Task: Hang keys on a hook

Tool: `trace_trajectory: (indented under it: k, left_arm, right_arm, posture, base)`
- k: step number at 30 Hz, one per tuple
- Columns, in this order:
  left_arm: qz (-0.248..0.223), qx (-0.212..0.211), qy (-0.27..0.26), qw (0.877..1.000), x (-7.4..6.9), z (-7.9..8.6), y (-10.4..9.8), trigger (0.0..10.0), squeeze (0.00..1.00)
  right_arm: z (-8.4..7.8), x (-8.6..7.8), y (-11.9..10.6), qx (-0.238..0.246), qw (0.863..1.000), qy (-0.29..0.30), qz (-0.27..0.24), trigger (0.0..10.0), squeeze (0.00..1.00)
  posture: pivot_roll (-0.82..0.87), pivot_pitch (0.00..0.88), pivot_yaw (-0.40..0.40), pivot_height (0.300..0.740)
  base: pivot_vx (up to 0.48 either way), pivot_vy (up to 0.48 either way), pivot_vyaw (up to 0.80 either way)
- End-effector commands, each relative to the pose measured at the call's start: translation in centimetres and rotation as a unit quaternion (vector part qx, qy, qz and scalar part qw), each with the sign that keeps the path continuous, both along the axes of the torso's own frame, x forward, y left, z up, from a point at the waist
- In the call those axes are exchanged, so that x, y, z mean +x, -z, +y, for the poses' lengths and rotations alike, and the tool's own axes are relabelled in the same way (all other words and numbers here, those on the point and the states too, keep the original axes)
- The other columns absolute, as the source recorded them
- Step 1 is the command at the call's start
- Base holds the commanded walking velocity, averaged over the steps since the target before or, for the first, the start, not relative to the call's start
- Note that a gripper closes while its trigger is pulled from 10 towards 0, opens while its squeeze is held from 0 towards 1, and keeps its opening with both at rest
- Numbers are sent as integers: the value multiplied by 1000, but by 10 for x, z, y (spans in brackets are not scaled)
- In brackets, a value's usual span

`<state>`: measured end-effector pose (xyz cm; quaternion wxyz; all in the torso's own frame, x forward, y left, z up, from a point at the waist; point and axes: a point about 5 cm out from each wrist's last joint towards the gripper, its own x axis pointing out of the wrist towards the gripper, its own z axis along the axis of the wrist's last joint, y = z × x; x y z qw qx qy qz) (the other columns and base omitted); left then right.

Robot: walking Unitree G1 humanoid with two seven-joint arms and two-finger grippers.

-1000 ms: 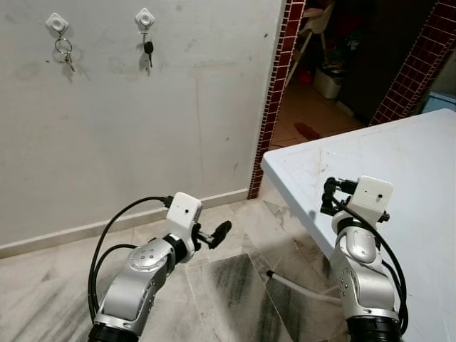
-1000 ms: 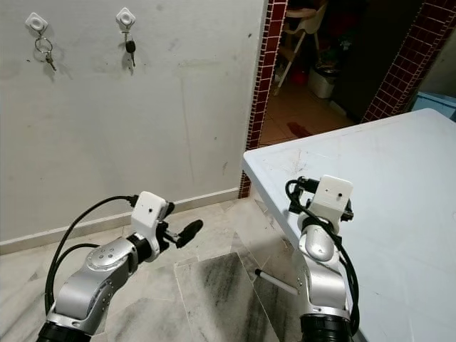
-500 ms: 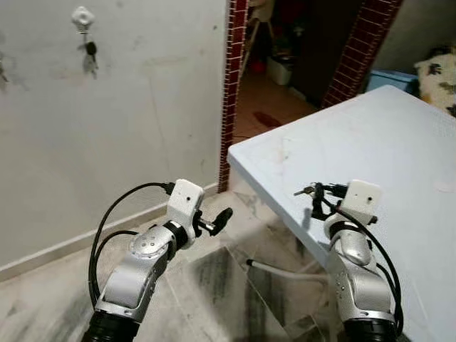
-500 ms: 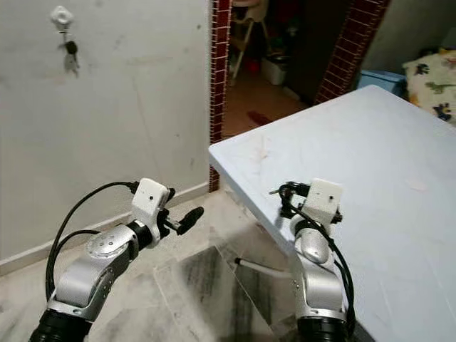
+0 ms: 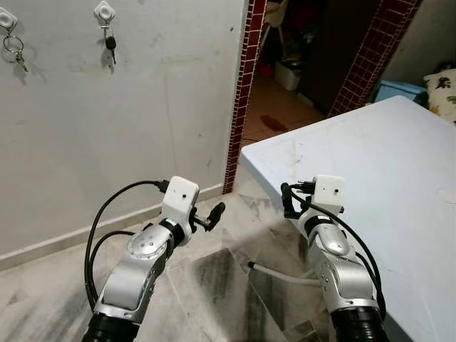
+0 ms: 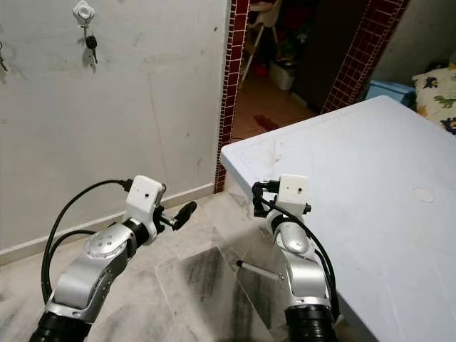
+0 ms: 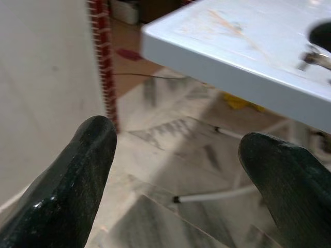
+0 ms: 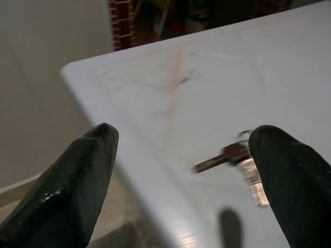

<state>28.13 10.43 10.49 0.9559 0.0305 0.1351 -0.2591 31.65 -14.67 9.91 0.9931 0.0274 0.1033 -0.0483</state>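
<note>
The keys (image 8: 243, 160) lie on the table (image 8: 310, 62) at right of the right wrist frame, not yet picked up. The right gripper (image 8: 186, 170) is spread near them. The left gripper (image 7: 176, 170) is spread, empty. The hooks (image 5: 104, 11) at upper left already carry keys.

Table (image 5: 399, 157) at right, wall hooks (image 5: 104, 11) upper left with keys (image 5: 110, 45) hanging, doorway (image 5: 306, 57) between

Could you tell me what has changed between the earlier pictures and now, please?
Mainly the head camera swung, so the whole scene shifted. Nothing was grasped or released. The open right gripper stays at the table corner with a key beside one finger; the open left gripper stays over the floor.
</note>
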Motion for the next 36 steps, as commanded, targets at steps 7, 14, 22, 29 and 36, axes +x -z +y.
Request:
trace_trajectory:
  k: [7,14,22,29,36]
  left_arm:
    - [-20,-2,24,1000,2,-7,-12,10000,0]
    - [-15,-26,9,1000,5,-5,-15,10000,0]
    - [1,-1,19,1000,2,-3,-7,10000,0]
    - [8,-3,64,998,-7,-7,-7,10000,0]
    - [-5,-7,65,998,-3,-12,-12,10000,0]
  right_arm:
    - [-15,12,-8,-8,999,42,-8,10000,0]
    - [-16,9,-6,0,999,42,-11,10000,0]
    - [-6,15,3,8,999,33,11,10000,0]
    - [-1,29,6,9,999,25,26,10000,0]
    - [-7,36,13,-13,997,44,54,10000,0]
  posture:
    - [130,0,-104,740]
    - [123,0,-95,740]
    - [133,0,-95,740]
    - [156,0,-100,740]
    - [164,0,-110,740]
  base:
    - [0,0,0]
    - [0,0,0]
    - [0,0,0]
    - [0,0,0]
    - [0,0,0]
